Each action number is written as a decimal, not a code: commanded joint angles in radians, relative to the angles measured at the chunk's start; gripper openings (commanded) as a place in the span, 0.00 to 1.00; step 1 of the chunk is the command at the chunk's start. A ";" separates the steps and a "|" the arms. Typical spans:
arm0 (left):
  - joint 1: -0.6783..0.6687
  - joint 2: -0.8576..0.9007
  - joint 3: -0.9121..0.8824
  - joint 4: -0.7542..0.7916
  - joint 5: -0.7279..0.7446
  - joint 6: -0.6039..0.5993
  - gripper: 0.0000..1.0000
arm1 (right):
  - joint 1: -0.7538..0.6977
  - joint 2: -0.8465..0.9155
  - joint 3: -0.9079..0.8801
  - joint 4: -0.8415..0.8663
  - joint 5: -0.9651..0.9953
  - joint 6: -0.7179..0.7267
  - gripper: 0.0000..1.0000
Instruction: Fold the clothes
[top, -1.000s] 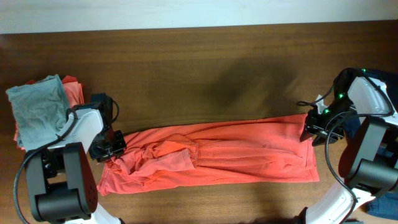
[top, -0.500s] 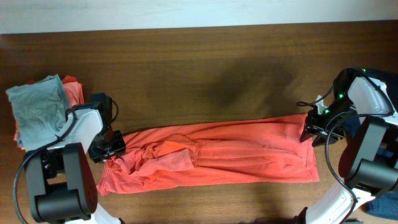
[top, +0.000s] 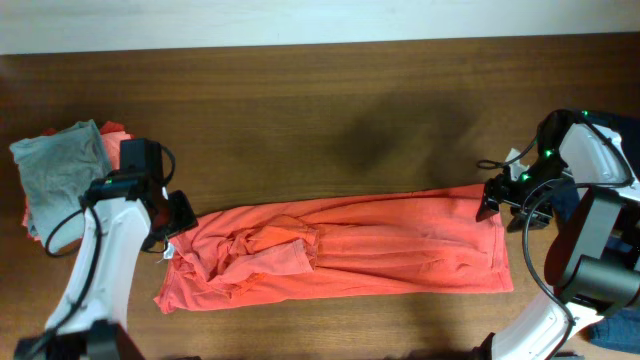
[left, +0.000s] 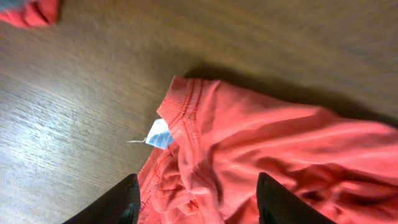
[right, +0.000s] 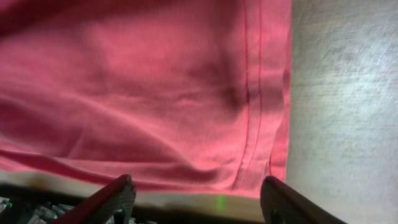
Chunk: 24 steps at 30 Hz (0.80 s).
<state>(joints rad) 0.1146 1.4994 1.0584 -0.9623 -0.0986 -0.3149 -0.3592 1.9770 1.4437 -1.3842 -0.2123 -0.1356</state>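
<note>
Shirt (top: 340, 250) lies as a long band across the surface (top: 300, 110).
Left tool (left: 196, 186) open over collar edge; right tool (right: 198, 182) open over hem edge.

The left arm (top: 100, 250) is angling up from the near-left corner, its wrist bending so that the left gripper (top: 176, 220) is pointing almost straight down. Its two dark fingers (left: 118, 202) are standing wide apart, the jaws empty between the tips. The right arm (top: 592, 235) is arching over on the opposite side, with the right gripper (top: 490, 205) pointing inward, toward the left. Its fingers are also standing wide apart, pinching nothing between them.
</note>
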 joint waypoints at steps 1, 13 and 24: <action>0.006 -0.061 0.012 0.003 0.035 -0.006 0.63 | -0.021 -0.027 0.013 0.024 -0.035 -0.021 0.74; 0.006 -0.063 0.012 -0.004 0.056 -0.006 0.64 | -0.139 -0.024 -0.105 0.099 -0.103 -0.119 0.84; 0.006 -0.063 0.012 -0.003 0.055 -0.006 0.65 | -0.144 -0.024 -0.288 0.234 -0.181 -0.123 0.82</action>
<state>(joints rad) 0.1146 1.4471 1.0584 -0.9642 -0.0555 -0.3149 -0.5041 1.9610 1.1965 -1.1713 -0.3206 -0.2432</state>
